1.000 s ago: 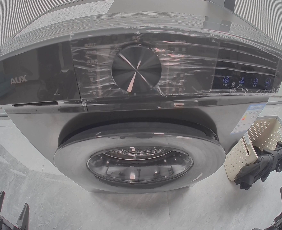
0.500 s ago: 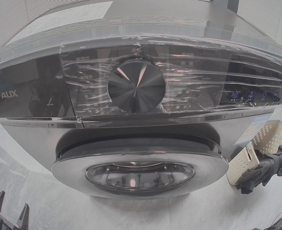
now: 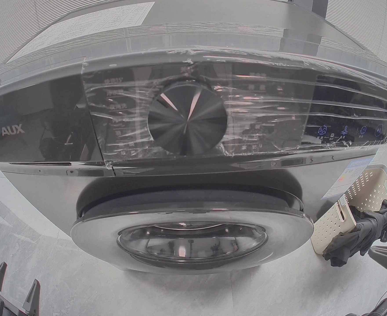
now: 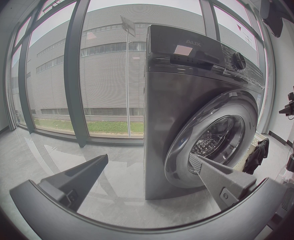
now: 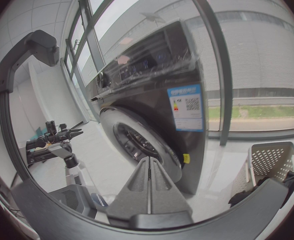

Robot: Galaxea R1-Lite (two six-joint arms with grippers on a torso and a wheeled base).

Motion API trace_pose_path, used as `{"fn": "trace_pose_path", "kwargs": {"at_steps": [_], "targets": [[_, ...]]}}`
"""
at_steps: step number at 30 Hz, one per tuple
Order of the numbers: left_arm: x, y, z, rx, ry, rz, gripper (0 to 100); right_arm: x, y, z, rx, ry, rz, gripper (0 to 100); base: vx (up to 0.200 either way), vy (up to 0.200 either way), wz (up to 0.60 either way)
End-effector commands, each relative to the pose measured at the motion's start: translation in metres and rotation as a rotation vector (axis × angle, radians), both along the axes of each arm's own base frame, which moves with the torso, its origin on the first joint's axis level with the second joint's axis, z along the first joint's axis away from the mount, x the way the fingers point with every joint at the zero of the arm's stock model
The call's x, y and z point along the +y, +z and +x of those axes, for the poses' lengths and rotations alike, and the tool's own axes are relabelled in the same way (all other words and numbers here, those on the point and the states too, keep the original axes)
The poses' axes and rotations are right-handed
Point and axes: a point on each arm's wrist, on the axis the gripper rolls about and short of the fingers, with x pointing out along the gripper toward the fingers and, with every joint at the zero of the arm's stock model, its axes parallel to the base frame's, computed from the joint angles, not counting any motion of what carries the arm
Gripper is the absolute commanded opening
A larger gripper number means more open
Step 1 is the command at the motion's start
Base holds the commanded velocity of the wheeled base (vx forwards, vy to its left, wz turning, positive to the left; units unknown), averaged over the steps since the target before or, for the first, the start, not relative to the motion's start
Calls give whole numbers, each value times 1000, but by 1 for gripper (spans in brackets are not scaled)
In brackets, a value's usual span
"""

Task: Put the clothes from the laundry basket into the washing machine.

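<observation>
1. Head view: dark clothes (image 3: 362,233) drape the laundry basket (image 3: 334,218), right of the washing machine (image 3: 189,163); door (image 3: 191,240) closed.
2. Left hand (image 4: 148,157) wide, right hand (image 5: 149,164) pinched empty; opening the door likely comes first.

Bare test hall or lab suggested, not home; floor-to-ceiling windows (image 4: 72,77) seen beyond left pincer (image 4: 147,156), large grey building (image 4: 110,60) outside; washing machine (image 4: 173,117) stood free on grey tiled floor (image 4: 50,150) ahead of pincer; control panel (image 3: 342,110) wrapped in protective film (image 3: 123,110).
</observation>
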Motion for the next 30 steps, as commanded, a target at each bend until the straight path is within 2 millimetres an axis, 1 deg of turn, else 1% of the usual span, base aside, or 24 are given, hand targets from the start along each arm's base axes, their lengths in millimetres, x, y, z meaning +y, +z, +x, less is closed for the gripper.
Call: {"fn": "trace_pose_path", "kwargs": {"at_steps": [1, 6, 7, 14, 17, 20, 24, 25, 26, 28, 30], "targets": [[0, -5, 0, -1, 0, 0, 100, 21, -12, 54, 218, 171, -51, 0, 0, 0, 0], [0, -5, 0, -1, 0, 1, 100, 32, -12, 79, 249, 195, -61, 0, 0, 0, 0], [0, -5, 0, -1, 0, 1, 100, 34, -12, 87, 251, 195, -61, 0, 0, 0, 0], [0, -5, 0, -1, 0, 3, 100, 46, -15, 115, 271, 184, -78, 0, 0, 0, 0], [0, -5, 0, -1, 0, 1, 100, 53, -17, 120, 267, 191, -92, 0, 0, 0, 0], [0, -5, 0, -1, 0, 0, 100, 59, -16, 120, 254, 185, -99, 0, 0, 0, 0], [0, -5, 0, -1, -1, 0, 100, 60, -13, 117, 250, 182, -95, 0, 0, 0, 0], [0, -5, 0, -1, -1, 1, 100, 60, -12, 116, 249, 182, -89, 100, 0, 0, 0], [0, -5, 0, -1, -1, 1, 100, 60, -12, 116, 249, 182, -89, 100, 0, 0, 0], [0, -5, 0, -1, -1, 1, 100, 57, -6, 111, 212, 179, -75, 100, 0, 0, 0], [0, -5, 0, -1, -1, 3, 100, 55, -5, 108, 203, 171, -72, 100, 0, 0, 0]]}}
